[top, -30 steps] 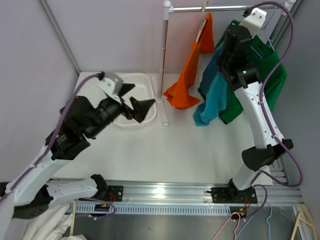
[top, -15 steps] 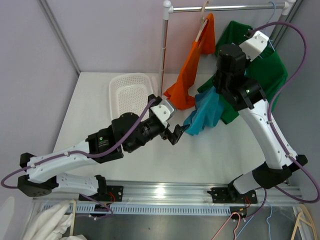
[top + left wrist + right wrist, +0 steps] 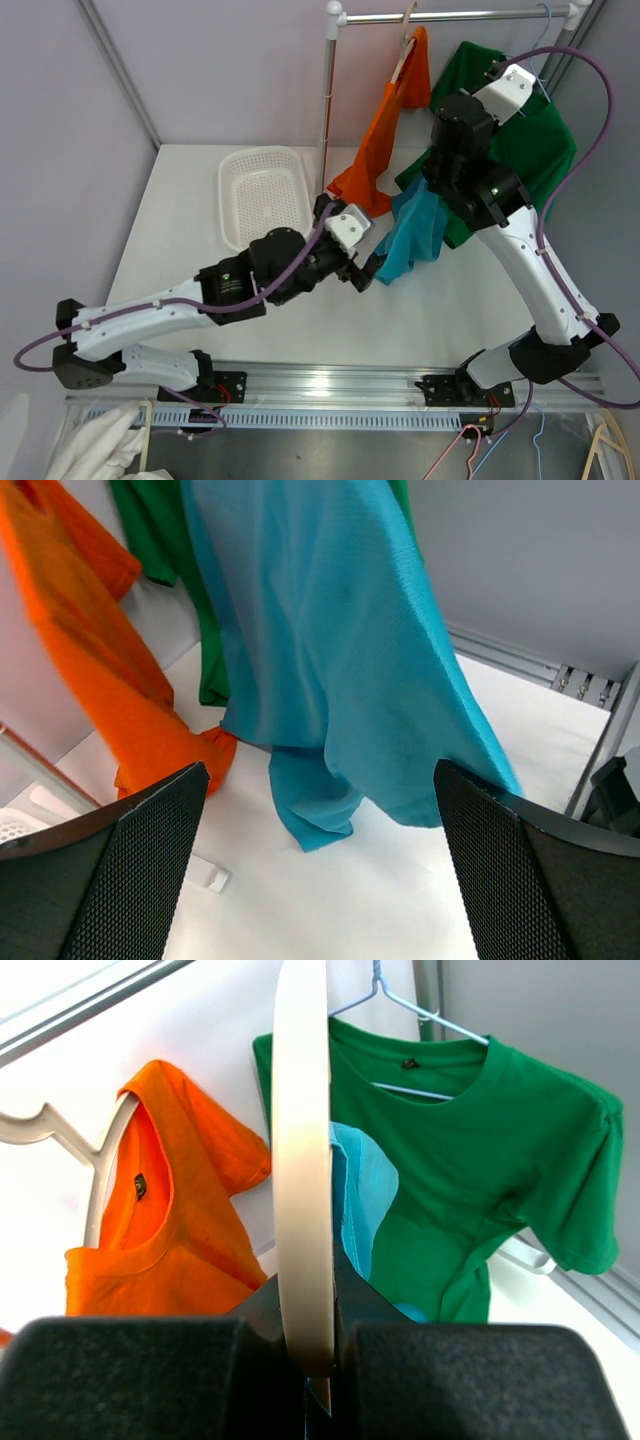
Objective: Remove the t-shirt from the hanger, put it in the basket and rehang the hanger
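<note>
A blue t-shirt point(image 3: 415, 230) hangs from a cream hanger point(image 3: 303, 1160), and its lower hem hangs above the white table. My right gripper point(image 3: 320, 1295) is shut on that hanger and holds it in front of the rack, between the orange and green shirts. In the top view the right gripper point(image 3: 437, 170) sits above the blue cloth. My left gripper point(image 3: 365, 268) is open at the shirt's lower edge. In the left wrist view the blue t-shirt point(image 3: 330, 650) fills the gap ahead of the left gripper point(image 3: 320, 775), with nothing between the fingers.
An orange t-shirt point(image 3: 375, 165) and a green t-shirt point(image 3: 520, 140) hang from the rail point(image 3: 450, 16) on their own hangers. The rack's white post point(image 3: 328, 100) stands beside a white basket point(image 3: 262, 195) at the back left.
My left arm has swung from over the basket rightward to the blue t-shirt's hem, still open. My right arm has shifted slightly left and down with the hanger.
</note>
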`<state>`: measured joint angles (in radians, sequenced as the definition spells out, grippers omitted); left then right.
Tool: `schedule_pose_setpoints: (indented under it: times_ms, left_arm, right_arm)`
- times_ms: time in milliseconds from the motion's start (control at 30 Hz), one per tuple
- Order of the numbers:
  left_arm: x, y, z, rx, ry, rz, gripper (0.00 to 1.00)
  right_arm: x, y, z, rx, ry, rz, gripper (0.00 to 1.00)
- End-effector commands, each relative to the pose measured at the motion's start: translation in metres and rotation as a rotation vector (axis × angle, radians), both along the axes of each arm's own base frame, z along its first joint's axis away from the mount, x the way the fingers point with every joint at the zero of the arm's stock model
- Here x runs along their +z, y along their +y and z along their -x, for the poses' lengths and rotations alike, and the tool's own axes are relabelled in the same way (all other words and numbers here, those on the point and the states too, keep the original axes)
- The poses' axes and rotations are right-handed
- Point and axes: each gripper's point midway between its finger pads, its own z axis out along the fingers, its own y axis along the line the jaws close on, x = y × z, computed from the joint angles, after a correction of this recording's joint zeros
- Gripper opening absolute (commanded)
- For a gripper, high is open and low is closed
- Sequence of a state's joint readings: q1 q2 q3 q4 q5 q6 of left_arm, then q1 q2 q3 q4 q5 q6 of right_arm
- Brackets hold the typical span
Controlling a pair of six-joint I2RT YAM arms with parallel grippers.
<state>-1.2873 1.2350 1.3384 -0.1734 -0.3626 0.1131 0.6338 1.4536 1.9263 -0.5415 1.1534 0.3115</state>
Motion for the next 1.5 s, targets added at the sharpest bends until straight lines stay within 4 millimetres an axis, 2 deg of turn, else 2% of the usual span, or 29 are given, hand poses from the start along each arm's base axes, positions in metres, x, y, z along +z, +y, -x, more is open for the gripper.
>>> schedule_pose_setpoints:
  times_ms: [0, 67, 100, 200, 400, 567, 733, 767, 800, 833, 867, 900, 933, 967, 1000, 1033, 1133, 1167, 1300, 1333, 1367, 1433, 1467]
  left_arm:
    - [0.04, 0.045, 0.005, 0.058, -0.012, 0.136, 1.0]
    - [0.043, 0.059, 0.014, 0.038, -0.008, 0.165, 1.0]
    - [0.051, 0.071, 0.02, 0.02, -0.005, 0.204, 1.0]
    - [0.053, 0.072, 0.032, -0.042, 0.017, 0.199, 1.0]
    - [0.034, 0.04, 0.047, -0.181, 0.032, 0.161, 1.0]
    - [0.02, 0.006, 0.039, -0.184, 0.057, 0.1, 1.0]
    - [0.002, -0.011, 0.023, -0.124, 0.081, 0.035, 0.99]
    - [0.006, -0.012, 0.02, -0.115, 0.081, 0.041, 0.99]
    - [-0.002, -0.016, 0.015, -0.091, 0.1, 0.022, 0.99]
    - [-0.001, -0.016, 0.008, -0.072, 0.105, 0.021, 0.97]
    - [0.003, -0.016, 0.005, -0.059, 0.104, 0.023, 0.89]
    - [-0.002, -0.018, 0.0, -0.037, 0.107, 0.009, 0.78]
    - [0.0, -0.014, -0.007, 0.003, 0.103, 0.009, 0.65]
    - [0.0, -0.012, -0.01, 0.022, 0.101, 0.007, 0.41]
    - [0.005, -0.01, -0.012, 0.036, 0.096, 0.019, 0.31]
    - [0.011, -0.006, -0.015, 0.06, 0.089, 0.034, 0.28]
    - [0.018, 0.0, -0.013, 0.061, 0.085, 0.05, 0.04]
    - [0.019, 0.001, -0.012, 0.056, 0.086, 0.048, 0.01]
    - [0.017, 0.007, 0.006, 0.027, 0.076, 0.02, 0.01]
    - [0.016, 0.005, 0.018, 0.001, 0.073, 0.013, 0.01]
    - [0.018, 0.011, 0.024, -0.006, 0.068, 0.015, 0.01]
    - [0.016, 0.013, 0.043, -0.042, 0.074, 0.012, 0.01]
    - [0.019, 0.018, 0.049, -0.054, 0.082, 0.026, 0.01]
  right_arm:
    - [0.015, -0.008, 0.0, -0.078, -0.061, -0.003, 0.0]
    - [0.012, -0.01, -0.003, -0.107, -0.066, 0.004, 0.0]
    - [0.01, -0.01, -0.007, -0.114, -0.059, 0.012, 0.0]
    - [0.006, -0.006, -0.015, -0.116, -0.05, 0.021, 0.0]
    - [0.01, 0.0, -0.016, -0.103, -0.058, 0.009, 0.0]
    - [0.014, 0.001, -0.013, -0.102, -0.062, 0.009, 0.0]
    - [0.014, 0.004, -0.013, -0.088, -0.065, 0.003, 0.0]
    - [0.015, 0.004, -0.012, -0.088, -0.065, 0.003, 0.0]
    - [0.015, 0.006, -0.011, -0.081, -0.067, 0.0, 0.0]
    - [0.015, 0.006, -0.011, -0.081, -0.067, -0.002, 0.0]
    - [0.016, 0.006, -0.01, -0.078, -0.068, -0.003, 0.0]
    - [0.016, 0.007, -0.009, -0.076, -0.068, -0.005, 0.0]
    - [0.016, 0.006, -0.009, -0.076, -0.067, -0.004, 0.0]
    - [0.016, 0.006, -0.008, -0.076, -0.067, -0.004, 0.0]
    - [0.016, 0.005, -0.007, -0.076, -0.067, -0.004, 0.0]
    - [0.016, 0.004, -0.007, -0.077, -0.068, -0.005, 0.0]
    - [0.015, 0.002, -0.006, -0.076, -0.067, -0.002, 0.0]
    - [0.012, 0.002, -0.007, -0.079, -0.062, 0.002, 0.0]
    - [0.006, -0.016, -0.019, -0.075, -0.047, -0.002, 0.0]
    - [0.003, -0.021, -0.023, -0.077, -0.044, -0.011, 0.0]
    - [0.0, -0.039, -0.027, -0.106, -0.043, -0.029, 0.0]
    - [-0.004, -0.049, -0.036, -0.089, -0.037, -0.041, 0.0]
    - [-0.004, -0.065, -0.04, -0.116, -0.039, -0.048, 0.0]
